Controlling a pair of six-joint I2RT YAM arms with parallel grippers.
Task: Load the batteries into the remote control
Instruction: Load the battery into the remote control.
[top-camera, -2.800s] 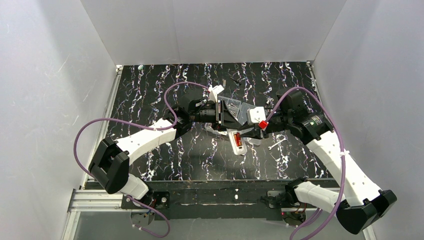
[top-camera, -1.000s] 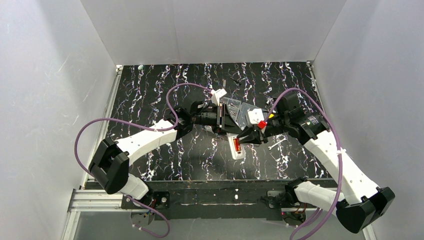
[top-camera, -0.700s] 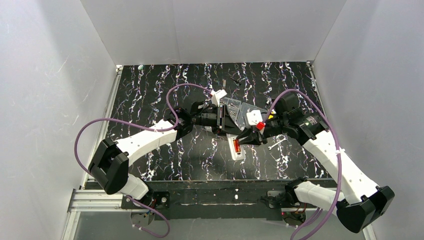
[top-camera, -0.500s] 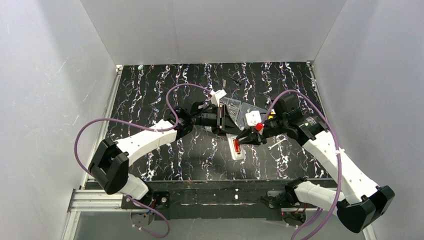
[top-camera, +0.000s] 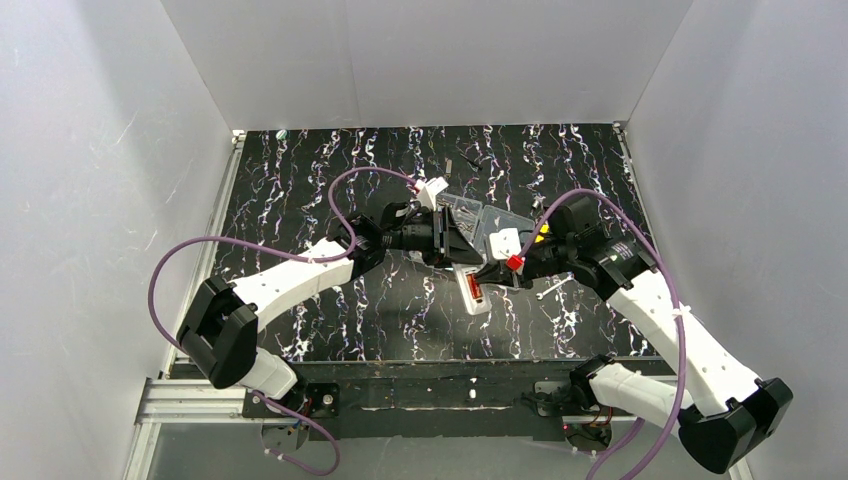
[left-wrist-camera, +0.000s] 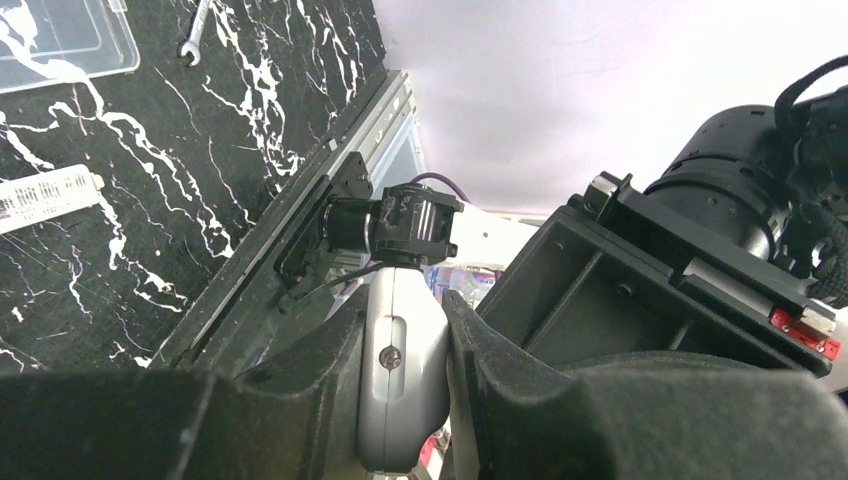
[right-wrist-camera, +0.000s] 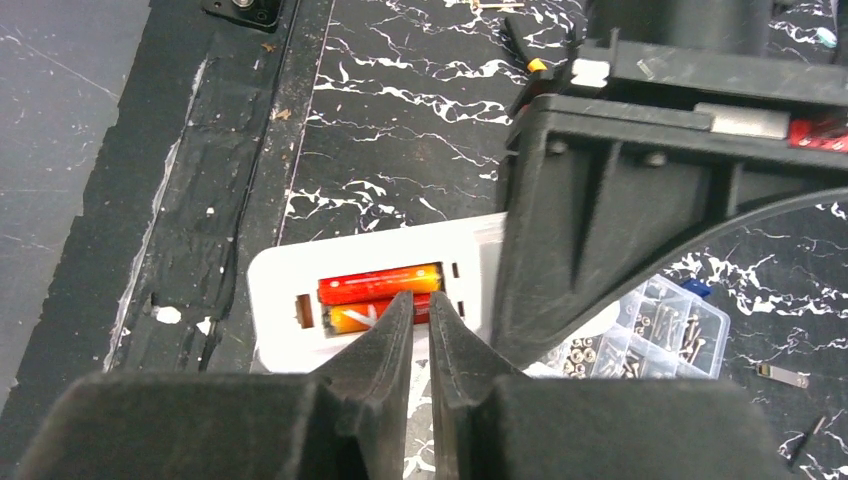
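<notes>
Seating the second battery in the remote control (right-wrist-camera: 370, 250)

The remote is held recess-up above the desk (right-wrist-camera: 400, 110). One orange-red battery (right-wrist-camera: 380, 283) sits flat in the recess, and a second battery (right-wrist-camera: 345, 318) beside it looks not quite down. The right end effector (right-wrist-camera: 421, 300) has its fingers almost together, clasping nothing, with the tips over the second battery's inner end. The left end effector (left-wrist-camera: 400, 300) stands at the remote's far end with its fingers closed on it. I judge loading nearly done: next comes a gentle downward press until both cells lie level, then the cover. A clear compartment box (right-wrist-camera: 640, 335) of small parts sits just beyond the remote. No battery brand is legible, and the print on a white label strip (left-wrist-camera: 45, 197) is too small to read
</notes>
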